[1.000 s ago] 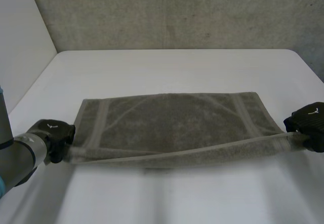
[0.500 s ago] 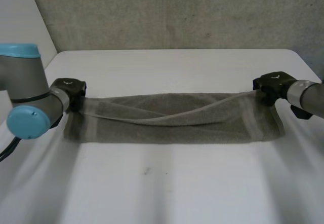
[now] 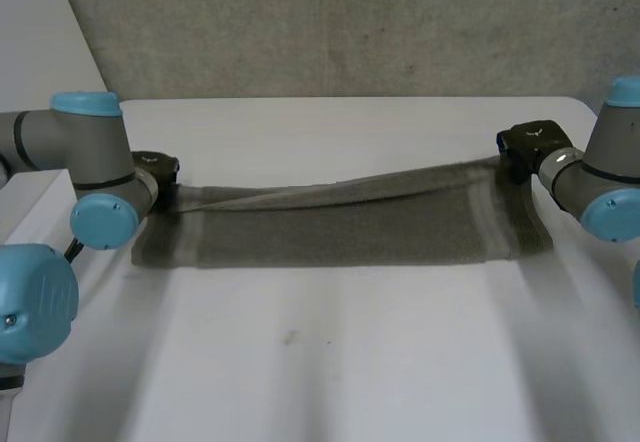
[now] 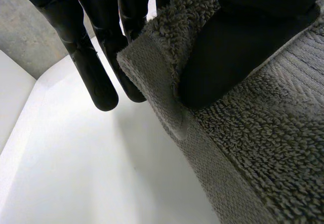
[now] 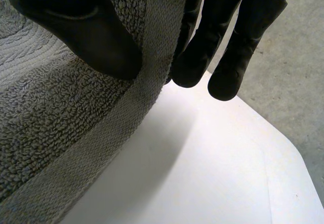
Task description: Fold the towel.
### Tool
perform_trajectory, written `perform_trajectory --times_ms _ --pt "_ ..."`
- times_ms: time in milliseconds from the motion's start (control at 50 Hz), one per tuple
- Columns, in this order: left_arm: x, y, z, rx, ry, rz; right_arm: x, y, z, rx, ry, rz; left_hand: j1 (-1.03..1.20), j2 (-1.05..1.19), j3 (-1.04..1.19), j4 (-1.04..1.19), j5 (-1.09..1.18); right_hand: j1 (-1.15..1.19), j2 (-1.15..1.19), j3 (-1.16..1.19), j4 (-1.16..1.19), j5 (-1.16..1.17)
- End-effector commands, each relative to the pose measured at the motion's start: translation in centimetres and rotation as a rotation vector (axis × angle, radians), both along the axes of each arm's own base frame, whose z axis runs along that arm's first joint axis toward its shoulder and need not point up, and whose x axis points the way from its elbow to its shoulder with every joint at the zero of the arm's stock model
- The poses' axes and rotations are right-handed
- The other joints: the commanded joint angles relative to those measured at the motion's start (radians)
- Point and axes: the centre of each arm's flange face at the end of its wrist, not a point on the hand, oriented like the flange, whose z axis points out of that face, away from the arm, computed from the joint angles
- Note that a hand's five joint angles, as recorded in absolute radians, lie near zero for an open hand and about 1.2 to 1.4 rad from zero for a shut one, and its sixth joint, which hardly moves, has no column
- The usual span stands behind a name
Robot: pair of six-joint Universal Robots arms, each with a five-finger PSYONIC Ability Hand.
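In the head view, the left hand (image 3: 157, 169) is largely hidden behind its own arm's grey joint (image 3: 95, 147), and the fingers of the right hand (image 3: 530, 145) cannot be made out there. In the left wrist view, the towel (image 4: 243, 133) is cut off by the picture's edge, and the fingers (image 4: 96, 67) behind its pinched corner are partly covered by the cloth. In the right wrist view, the towel is likewise cut off, and one finger is partly covered by its hem.

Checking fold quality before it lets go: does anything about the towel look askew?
Yes. On the towel, the held edge runs slanted from the left hand to the right hand, bunched into a ridge rather than lying flat on the lower layer.
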Motion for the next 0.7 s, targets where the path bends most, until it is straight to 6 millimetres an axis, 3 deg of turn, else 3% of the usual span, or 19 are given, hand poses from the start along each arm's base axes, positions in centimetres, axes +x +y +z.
perform_trajectory --times_ms 20,40,60,180,260,280,300,340,440,580,700 --pt "-0.5 0.1 -0.3 0.002 0.004 -0.013 0.2 -0.4 -0.6 -0.013 -0.004 0.0 -0.049 -0.071 -0.07 -0.073 -0.055 -0.367 -0.36 -0.376 -0.371 -0.38" --pt "-0.6 0.2 -0.3 0.001 0.005 -0.012 0.4 -0.4 -0.8 -0.013 -0.003 0.003 -0.636 -0.658 -0.657 -0.66 -0.642 -1.16 -1.153 -1.169 -1.163 -1.173" --pt "-0.9 0.3 -0.3 -0.001 0.005 -0.018 0.4 -0.4 -0.8 -0.013 -0.003 0.003 -1.022 -1.044 -1.043 -1.045 -1.027 -1.16 -1.153 -1.169 -1.163 -1.173" --pt "-1.1 0.2 1.3 -0.042 0.02 -0.013 1.1 -0.5 0.4 -0.054 -0.011 -0.008 -1.022 -1.044 -1.043 -1.045 -1.027 -1.16 -1.153 -1.169 -1.163 -1.173" --pt "-1.0 0.1 3.2 -0.08 0.043 0.002 0.9 -0.6 3.2 -0.1 -0.055 -0.029 -1.022 -1.044 -1.043 -1.045 -1.027 -1.16 -1.153 -1.169 -1.163 -1.173" --pt "-0.8 0.2 4.4 -0.1 0.058 0.018 0.6 -0.5 4.6 -0.117 -0.076 -0.032 -1.022 -1.044 -1.043 -1.045 -1.027 -1.16 -1.153 -1.169 -1.163 -1.173" --pt "-0.7 0.4 5.5 -0.118 0.074 0.034 0.6 -0.5 4.6 -0.117 -0.076 -0.032 -1.022 -1.044 -1.043 -1.045 -1.027 -1.16 -1.153 -1.169 -1.163 -1.173" --pt "-0.5 0.6 6.4 -0.129 0.084 0.044 0.5 -0.1 6.4 -0.142 -0.09 -0.032 -1.022 -1.044 -1.043 -1.045 -1.027 -1.16 -1.153 -1.169 -1.163 -1.173" --pt "-0.2 1.7 8.1 -0.129 0.092 0.047 -0.3 0.9 8.0 -0.135 -0.093 -0.029 -1.022 -1.044 -1.043 -1.045 -1.027 -1.16 -1.153 -1.169 -1.163 -1.173" --pt "0.6 5.5 8.3 -0.064 0.082 0.033 -1.6 3.6 7.9 -0.062 -0.082 0.002 -1.022 -1.044 -1.043 -1.045 -1.027 -1.16 -1.153 -1.169 -1.163 -1.173" --pt "0.8 8.5 7.7 -0.086 0.115 -0.032 -3.4 6.5 6.2 -0.003 -0.09 0.006 -1.022 -1.044 -1.043 -1.045 -1.027 -1.16 -1.153 -1.169 -1.163 -1.173"
